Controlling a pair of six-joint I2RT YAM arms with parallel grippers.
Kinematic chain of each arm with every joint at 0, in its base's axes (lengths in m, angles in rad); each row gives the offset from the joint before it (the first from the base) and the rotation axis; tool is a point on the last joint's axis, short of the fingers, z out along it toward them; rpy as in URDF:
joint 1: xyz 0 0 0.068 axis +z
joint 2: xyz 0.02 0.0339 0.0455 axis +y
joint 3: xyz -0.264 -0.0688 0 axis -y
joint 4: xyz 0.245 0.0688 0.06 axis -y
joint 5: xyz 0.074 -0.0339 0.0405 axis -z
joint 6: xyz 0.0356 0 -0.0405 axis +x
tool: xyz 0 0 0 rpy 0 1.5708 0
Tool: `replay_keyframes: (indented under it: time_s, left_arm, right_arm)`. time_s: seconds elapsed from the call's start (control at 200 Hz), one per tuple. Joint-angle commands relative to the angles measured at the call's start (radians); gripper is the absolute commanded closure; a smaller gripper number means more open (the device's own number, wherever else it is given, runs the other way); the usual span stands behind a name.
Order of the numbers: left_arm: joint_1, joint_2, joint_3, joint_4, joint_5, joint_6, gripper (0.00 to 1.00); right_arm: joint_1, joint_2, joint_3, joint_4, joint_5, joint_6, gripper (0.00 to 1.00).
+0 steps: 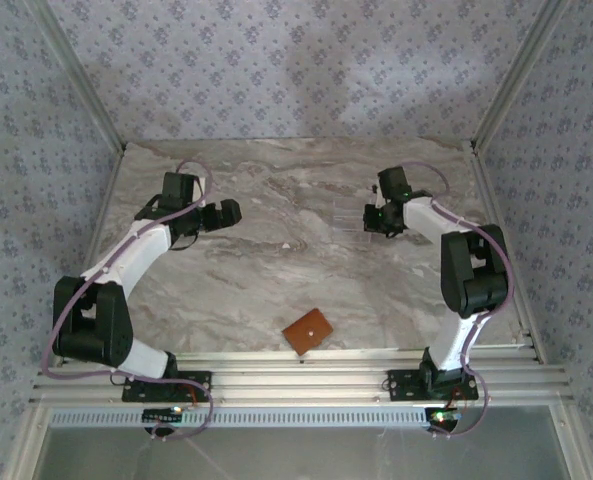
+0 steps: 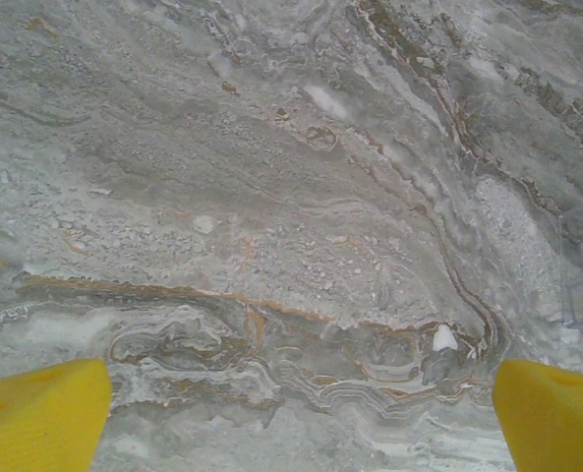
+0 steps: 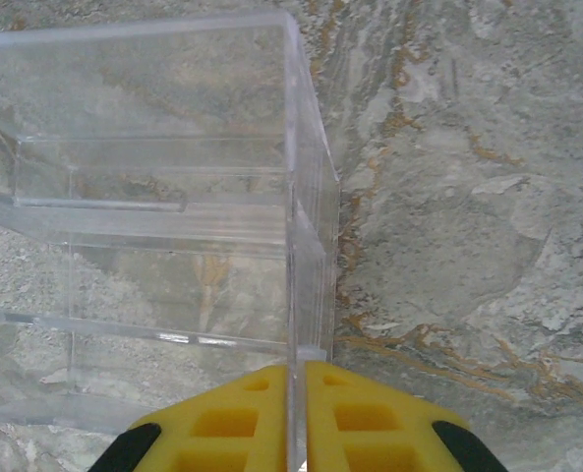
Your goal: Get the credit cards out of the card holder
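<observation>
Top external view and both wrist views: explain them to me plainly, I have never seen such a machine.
The machine is two robot arms bolted at the near edge of a marble table. The top view looks down from above and behind. On the table lie a brown card holder, closed, and a clear plastic stand. Each wrist view comes from a camera on one arm, with its yellow fingers at the bottom. The left end effector is open over bare marble. The right end effector is shut on a wall of the stand.

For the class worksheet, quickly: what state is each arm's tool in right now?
Left tool: open, holding nothing.
Right tool: closed on a wall of the clear plastic stand.
</observation>
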Motion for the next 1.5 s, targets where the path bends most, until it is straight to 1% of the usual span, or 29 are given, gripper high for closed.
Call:
replay_keyframes:
  time_s: [0.0, 0.085, 0.25, 0.52, 0.68, 0.919, 1.144, 1.494]
  left_arm:
    - [-0.002, -0.022, 0.026, -0.037, -0.031, 0.023, 0.01]
    - [-0.002, -0.03, 0.022, -0.041, -0.039, 0.026, 0.01]
    - [0.0, -0.047, 0.018, -0.056, -0.056, 0.036, 0.01]
    - [-0.001, -0.075, 0.016, -0.078, -0.064, 0.045, 0.01]
    - [0.0, -0.074, 0.02, -0.089, -0.067, 0.058, 0.01]
    - [-0.001, -0.071, 0.027, -0.103, -0.057, 0.069, 0.01]
    - [-0.001, -0.06, 0.027, -0.091, -0.023, 0.057, 0.01]
    - [0.0, -0.067, 0.039, -0.11, -0.022, 0.054, 0.01]
  right_arm:
    - [0.031, -0.002, 0.024, -0.017, 0.025, 0.028, 0.91]
    - [0.058, 0.006, 0.042, -0.023, 0.041, 0.058, 0.93]
    - [0.144, 0.051, 0.11, -0.036, 0.084, 0.109, 0.94]
    - [0.268, 0.155, 0.271, -0.072, 0.192, 0.248, 0.93]
    - [0.318, 0.213, 0.339, -0.084, 0.23, 0.288, 0.93]
    - [0.336, 0.236, 0.356, -0.097, 0.228, 0.301, 0.92]
    - [0.332, 0.241, 0.343, -0.103, 0.202, 0.304, 0.87]
    - [0.331, 0.187, 0.342, -0.158, 0.244, 0.28, 0.8]
